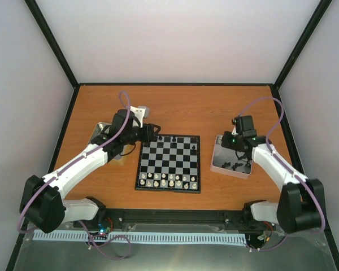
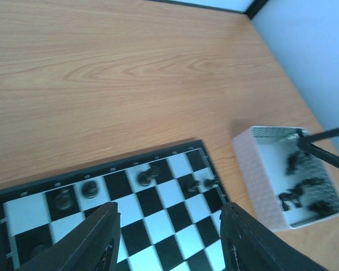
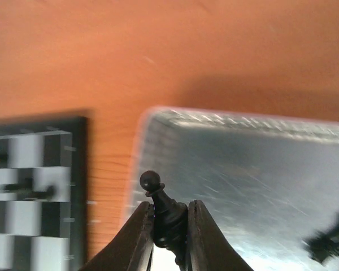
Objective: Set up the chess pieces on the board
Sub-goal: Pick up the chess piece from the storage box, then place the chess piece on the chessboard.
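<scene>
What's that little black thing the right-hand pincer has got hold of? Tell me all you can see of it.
It is a black pawn: a round ball head on a thin neck, widening into a dark, glossy body that looks like plastic. The right pincer clamps its body from both sides, hiding the base. It leans, head toward the upper left, at the edge of the metal tray nearest the board. Nothing else touches it.

We get bright, even overhead light and soft shadows. In the right wrist view the small black pawn is sharp, while the shiny rectangular metal tray and the black-and-grey checked chessboard are smeared.
</scene>
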Controlling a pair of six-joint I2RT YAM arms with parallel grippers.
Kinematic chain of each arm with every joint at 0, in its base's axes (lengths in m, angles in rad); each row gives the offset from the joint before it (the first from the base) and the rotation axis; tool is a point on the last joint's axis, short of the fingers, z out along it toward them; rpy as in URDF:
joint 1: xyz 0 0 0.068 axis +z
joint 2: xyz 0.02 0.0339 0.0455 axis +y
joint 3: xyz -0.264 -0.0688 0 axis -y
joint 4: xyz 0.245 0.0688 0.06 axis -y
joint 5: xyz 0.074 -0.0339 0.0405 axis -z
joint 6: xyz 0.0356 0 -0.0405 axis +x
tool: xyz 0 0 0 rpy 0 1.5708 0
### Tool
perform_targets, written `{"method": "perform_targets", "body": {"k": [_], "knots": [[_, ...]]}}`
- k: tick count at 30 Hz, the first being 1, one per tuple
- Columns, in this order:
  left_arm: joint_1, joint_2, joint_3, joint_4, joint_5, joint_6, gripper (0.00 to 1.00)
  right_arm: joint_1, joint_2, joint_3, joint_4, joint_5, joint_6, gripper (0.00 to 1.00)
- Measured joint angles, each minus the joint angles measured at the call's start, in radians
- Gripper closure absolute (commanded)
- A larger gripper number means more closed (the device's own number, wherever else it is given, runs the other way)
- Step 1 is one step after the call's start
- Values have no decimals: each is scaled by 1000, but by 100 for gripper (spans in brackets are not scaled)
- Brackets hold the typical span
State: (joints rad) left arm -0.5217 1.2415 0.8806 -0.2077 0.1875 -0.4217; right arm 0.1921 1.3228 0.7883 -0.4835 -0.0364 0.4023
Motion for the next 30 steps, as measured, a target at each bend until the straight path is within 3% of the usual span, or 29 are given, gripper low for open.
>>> {"method": "perform_targets", "body": {"k": [7,15,22,30], "knots": [[0,13,-2,119,197,-66,46,2,-194,-53,188,-322,-13,87],[0,71,12,253,463,-227,42,114,-252,-108,394,-663,2,87],[-2,148,27,352,680,-352,41,235,-202,-39,408,-764,-53,88],[-29,208,46,357,768,-374,54,285,-140,24,357,-763,-115,88]]}}
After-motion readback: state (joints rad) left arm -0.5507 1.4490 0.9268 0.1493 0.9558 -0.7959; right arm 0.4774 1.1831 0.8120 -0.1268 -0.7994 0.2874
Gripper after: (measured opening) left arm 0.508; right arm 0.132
